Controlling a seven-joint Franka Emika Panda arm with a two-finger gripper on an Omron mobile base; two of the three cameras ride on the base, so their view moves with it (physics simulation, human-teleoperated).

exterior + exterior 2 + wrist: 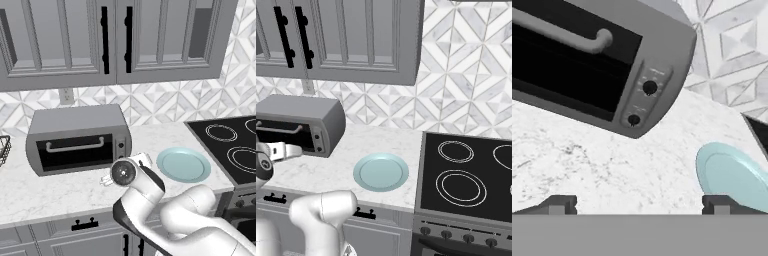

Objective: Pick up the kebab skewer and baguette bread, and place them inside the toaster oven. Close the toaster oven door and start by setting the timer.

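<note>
Jaws: spread wide and holding nothing; in the hand view the two dark tips of the gripper (639, 204) stand far apart at the bottom, with bare counter between them.
Gripper place: near the front edge of the marble counter (55, 190), in front of the right end of the toaster oven (77, 137) and left of the pale blue plate (183, 164); it points at the knob side of the oven.
Toaster oven: boxy grey metal, sitting toward the far side of the counter against the tiled wall; likely heavy and rigid, so it should stay put under a light push.
Toaster oven door (75, 153): appears shut, dark glass upright with the silver bar handle (559, 33) across its top.
Knobs: two small dark dials, upper knob (649, 87) and lower knob (633, 119), on the right-hand panel; which one is the timer is too small to read.
Handling, knob: hard, smooth and short, probably slippery; best pinched across its round edge with the tips narrowed first, then twisted without pressing in.
Handling, door: stiff hinged panel; take it at the middle of the bar.
Plate: bare, just right of the gripper.
Stage, as a judgement: timer setting seems to be what remains.
</note>
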